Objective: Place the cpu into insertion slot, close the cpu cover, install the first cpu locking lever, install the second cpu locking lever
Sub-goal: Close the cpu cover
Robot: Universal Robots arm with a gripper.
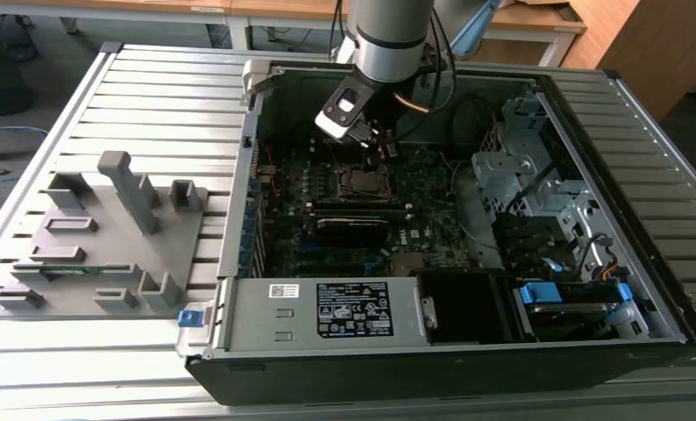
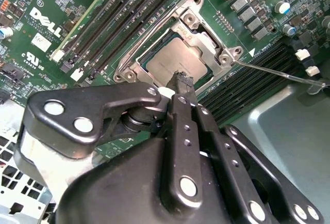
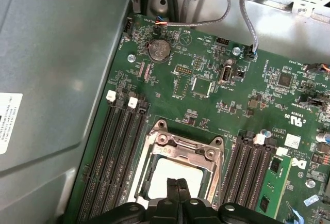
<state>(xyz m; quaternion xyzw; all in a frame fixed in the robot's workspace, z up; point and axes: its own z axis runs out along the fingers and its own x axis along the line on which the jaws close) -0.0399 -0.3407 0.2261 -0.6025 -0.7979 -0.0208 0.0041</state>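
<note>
**Gripper closed above the seated cpu**

The arm reaches down into an open case (image 1: 628, 114) that lies on a slatted table (image 1: 161, 96). In the exterior view the gripper (image 1: 383, 149) hangs just above the insertion slot (image 1: 364, 182), near the middle of the motherboard (image 1: 442, 202).

In both wrist views the gripper (image 2: 181, 78) (image 3: 178, 182) has its fingers (image 3: 173, 192) pressed together tip to tip, with nothing between them. The cpu (image 2: 172, 61) (image 3: 167, 170) lies flat in the slot, directly under the fingertips. In the second wrist view the tips overlap the near edge of the chip's top; whether they touch it cannot be told.

The cpu cover (image 2: 198, 35) (image 3: 180, 144) lies down over the chip, and the metal top shows through its window. A thin lever (image 2: 278, 73) runs out from one corner of the cover, passing over memory slots (image 2: 129, 22), which flank the socket on two sides.

A grey fixture (image 1: 102, 237) with upright pegs rests on the table at the exterior view's left of the case, well apart from the gripper.
</note>
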